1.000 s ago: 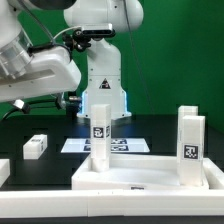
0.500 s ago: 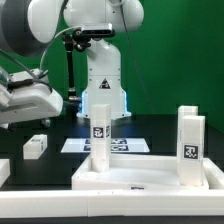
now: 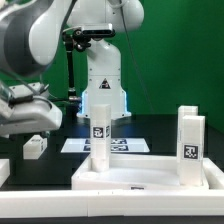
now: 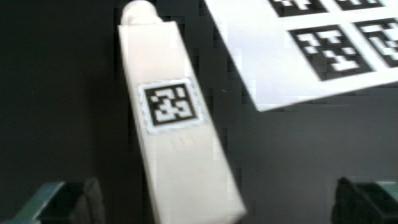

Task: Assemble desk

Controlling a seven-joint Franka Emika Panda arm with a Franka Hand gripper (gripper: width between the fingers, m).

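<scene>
The white desk top lies at the front with three square legs standing upright on it, one near the middle and two at the exterior view's right. A loose white leg lies on the black table at the exterior view's left. My gripper hangs just above it. In the wrist view that leg lies lengthwise with its marker tag up. It reaches into the gap of my open gripper, whose dark fingers stand wide apart and clear of it.
Another white part shows at the exterior view's left edge. The marker board lies behind the desk top and also shows in the wrist view. The robot base stands at the back.
The arm has swung down and toward the exterior view's left. The gripper has gone from high above the table to just over the loose leg.
</scene>
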